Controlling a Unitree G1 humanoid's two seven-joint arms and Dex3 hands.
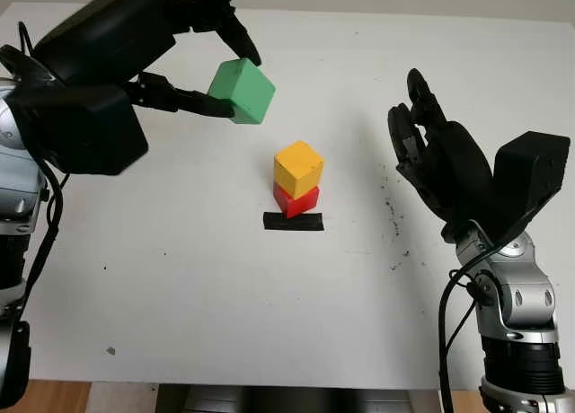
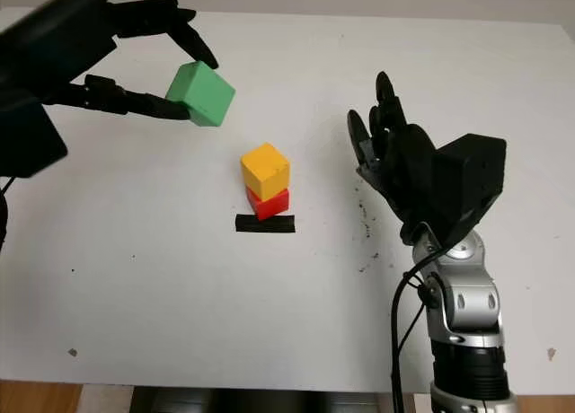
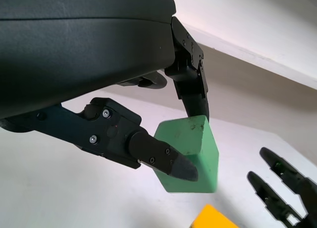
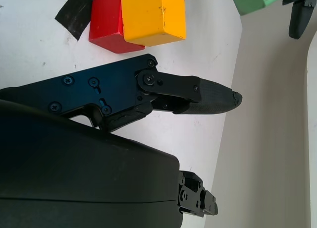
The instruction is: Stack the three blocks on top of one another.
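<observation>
A yellow block point(image 1: 299, 164) sits on a red block point(image 1: 297, 198), slightly skewed, at the table's middle just behind a black tape mark point(image 1: 293, 222). My left hand point(image 1: 235, 76) holds a green block point(image 1: 242, 91) in the air, up and to the left of that stack, pinched between its fingertips point(image 3: 171, 161). The green block point(image 3: 190, 153) hangs tilted. My right hand point(image 1: 422, 130) is open and hovers to the right of the stack, apart from it.
The white table point(image 1: 180, 278) carries some dark specks point(image 1: 393, 217) right of the stack. Its front edge point(image 1: 269, 384) runs along the bottom, and a wall stands behind the far edge.
</observation>
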